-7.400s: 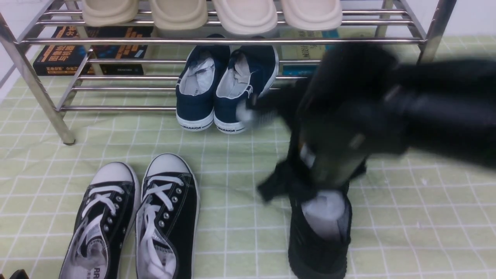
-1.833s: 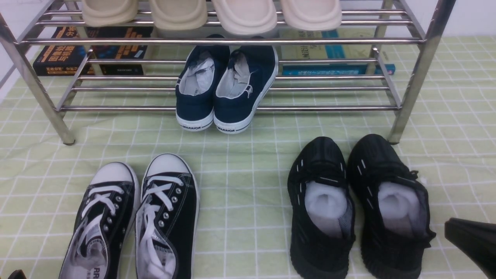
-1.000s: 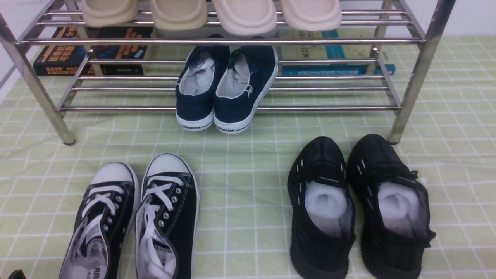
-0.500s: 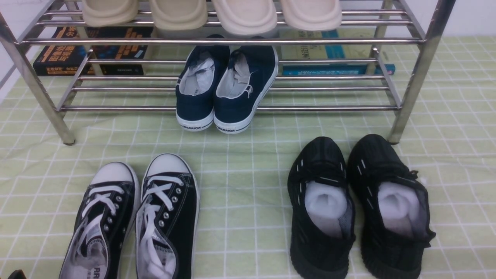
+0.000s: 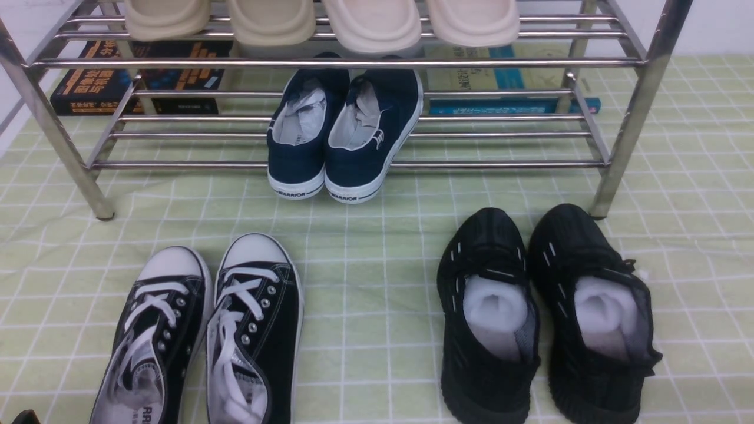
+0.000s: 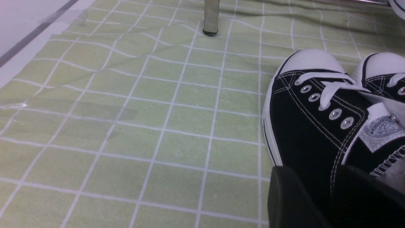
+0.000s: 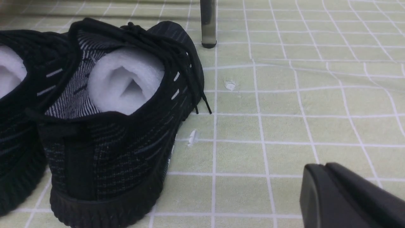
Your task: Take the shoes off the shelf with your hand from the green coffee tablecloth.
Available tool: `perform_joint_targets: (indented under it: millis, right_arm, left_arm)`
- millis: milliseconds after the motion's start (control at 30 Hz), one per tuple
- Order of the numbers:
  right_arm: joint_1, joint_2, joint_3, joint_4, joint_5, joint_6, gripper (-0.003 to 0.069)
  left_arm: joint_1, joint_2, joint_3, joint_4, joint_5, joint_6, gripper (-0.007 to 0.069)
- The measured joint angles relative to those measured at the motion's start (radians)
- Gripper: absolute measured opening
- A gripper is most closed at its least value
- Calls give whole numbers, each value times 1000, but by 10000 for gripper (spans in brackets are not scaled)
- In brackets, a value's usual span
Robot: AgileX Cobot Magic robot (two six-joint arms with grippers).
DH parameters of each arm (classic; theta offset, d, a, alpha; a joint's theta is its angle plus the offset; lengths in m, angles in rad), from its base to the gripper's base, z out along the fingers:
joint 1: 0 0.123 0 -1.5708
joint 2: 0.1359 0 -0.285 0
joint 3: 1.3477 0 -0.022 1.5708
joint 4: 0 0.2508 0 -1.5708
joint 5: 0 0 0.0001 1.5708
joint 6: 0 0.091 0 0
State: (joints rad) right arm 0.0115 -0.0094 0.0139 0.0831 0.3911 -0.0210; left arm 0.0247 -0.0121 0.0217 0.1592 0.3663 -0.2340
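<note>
— So, which step is in hand?

— To my eye, the last one. The shoes (image 5: 486, 241), the all-black knit pair with white stuffing, are off the shelf (image 5: 177, 165). They stand side by side on the green coffee tablecloth (image 5: 377, 265), toes just in front of the shelf's right front leg (image 5: 618, 153) and heels toward the cloth's near edge.

— Nothing left on the rack to fetch?

— Only the navy pair (image 5: 347, 135) on the lower tier, heels over its front bar, and pale slippers (image 5: 371, 23) on the upper one. Neither is the pair asked for. The canvas pair (image 5: 259, 318) sits on the cloth toward its near left corner.

— And the right gripper?

— The right gripper (image 7: 326, 177) shows only in its own wrist view. Its fingers are pressed together with nothing between them, low over bare cloth beside the outer black shoe and clear of it.

— The left one?

— The left gripper (image 6: 319, 190) has its fingers partly open. It hangs close to the nearer canvas shoe; I cannot tell whether it brushes the shoe, but it grips nothing.

— What does the next move call for, then?

— Little, I judge. Keep both arms clear so neither nudges the black pair or its loose lace (image 7: 202, 98). If anything, check that both shoes sit flat and together.
</note>
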Motion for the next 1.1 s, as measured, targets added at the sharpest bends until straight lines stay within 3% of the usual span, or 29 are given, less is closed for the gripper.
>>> perform_joint_targets:
  millis: [1100]
  right_arm:
    - [0,0,0,2,0,1,74]
  left_arm:
    - [0,0,0,0,0,0,242]
